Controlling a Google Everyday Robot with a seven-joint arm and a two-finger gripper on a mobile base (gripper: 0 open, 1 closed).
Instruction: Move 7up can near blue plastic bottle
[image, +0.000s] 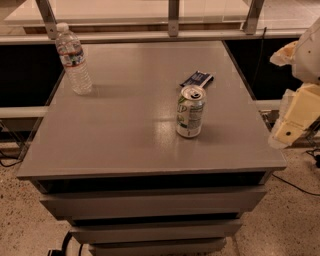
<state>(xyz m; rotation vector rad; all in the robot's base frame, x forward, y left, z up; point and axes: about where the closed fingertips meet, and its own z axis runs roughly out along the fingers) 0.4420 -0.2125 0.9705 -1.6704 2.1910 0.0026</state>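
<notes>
**While the can stands untouched, the reach has begun**

Since only one camera view is given, everything here comes from it. On the grey table the 7up can stands upright, right of the middle and toward the front edge, with its pull-tab top facing up. Close behind it lies a flat dark-blue packet — near the can, though I cannot tell if they touch. The bottle stands upright at the far left corner, well apart from the can, and bare tabletop lies between them.

The gripper is off the table, at the right edge of the view, beside the table's right side. Only part of its pale body shows. Whether it is apart or together I cannot tell, but it is clearly not on the can.

By my judgement the step in hand is the approach, so nothing of the task itself is done yet. The next move calls for the gripper to come in from the right and settle around the can's body, keeping clear of the packet behind it. After a firm hold, the can must go left and toward the back, then be set down upright beside the bottle. The bottle is tall and looks light — a careless arrival could tip it.
</notes>
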